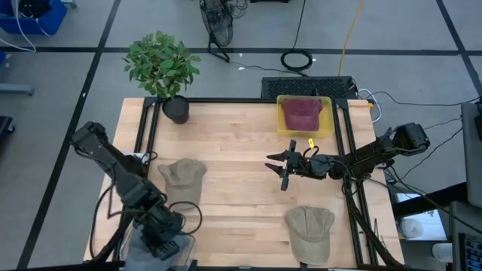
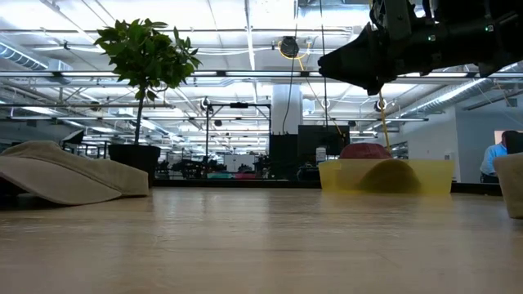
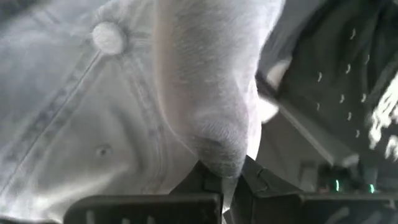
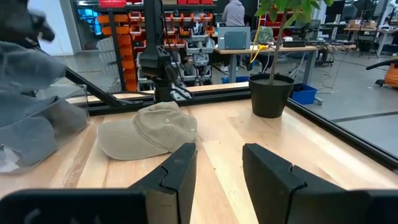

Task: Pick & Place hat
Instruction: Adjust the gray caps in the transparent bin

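The left tool is sitting at the near left corner of the wooden surface, and its wrist view is showing its fingers pinched tight on a fold of a grey cap, which is filling about the left two thirds of that picture. In the high view the same grey cap is hanging over the surface's near edge beside that tool.

The right tool is hovering above the middle of the surface, pointing toward the left side, with its fingers standing partly apart and nothing lying between them.

A tan cap is lying flat on the left half of the surface, ahead of the right tool. A second tan cap is resting near the front right edge. A dark red cap is sitting inside a yellow bin at the far right of the surface.

A potted plant is standing at the far left corner
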You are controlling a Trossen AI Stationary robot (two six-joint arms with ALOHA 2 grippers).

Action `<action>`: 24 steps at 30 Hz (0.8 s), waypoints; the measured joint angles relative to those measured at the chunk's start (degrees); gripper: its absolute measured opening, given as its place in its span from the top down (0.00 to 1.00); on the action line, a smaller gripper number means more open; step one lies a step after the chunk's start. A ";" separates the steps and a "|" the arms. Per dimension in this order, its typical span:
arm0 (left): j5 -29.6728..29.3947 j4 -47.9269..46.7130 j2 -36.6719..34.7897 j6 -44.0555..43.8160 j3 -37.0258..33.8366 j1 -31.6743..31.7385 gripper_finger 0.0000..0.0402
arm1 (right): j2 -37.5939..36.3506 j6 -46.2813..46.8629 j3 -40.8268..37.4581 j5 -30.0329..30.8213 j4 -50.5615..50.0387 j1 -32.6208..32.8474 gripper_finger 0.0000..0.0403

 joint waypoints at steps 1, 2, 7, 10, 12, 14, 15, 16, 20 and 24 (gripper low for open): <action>1.75 3.37 0.01 -0.01 -2.10 0.17 0.99 | 0.00 -0.01 0.00 0.00 -0.02 0.00 0.70; 3.18 7.53 0.02 -0.08 -4.29 0.24 0.98 | 0.00 0.00 0.00 0.00 -0.21 0.00 0.70; 7.54 23.05 0.02 -0.11 -14.17 1.33 0.99 | 0.00 0.00 0.00 0.00 -0.90 0.00 0.70; 9.89 24.55 0.02 1.53 -19.00 2.65 0.98 | 0.00 0.00 0.00 0.00 -0.85 0.00 0.70; 11.54 24.40 0.04 3.80 -21.73 3.23 0.97 | 0.00 0.00 0.00 0.00 -0.93 0.00 0.70; 13.11 25.56 0.02 6.25 -24.12 3.95 0.97 | 0.00 0.00 0.00 0.00 -1.23 0.00 0.70; 13.59 26.37 0.02 7.19 -25.31 4.50 0.97 | 0.00 0.00 0.00 0.00 -1.53 0.00 0.70; 13.78 27.18 0.02 8.15 -26.41 5.24 0.98 | 0.00 0.00 0.00 0.00 -1.88 0.00 0.70; 13.35 28.79 0.02 13.20 -29.05 8.69 0.98 | 0.00 0.18 -0.02 0.07 -3.43 0.00 0.70; 11.79 28.31 0.02 18.80 -30.83 12.21 0.95 | 0.00 0.44 -0.04 0.09 -3.67 0.00 0.70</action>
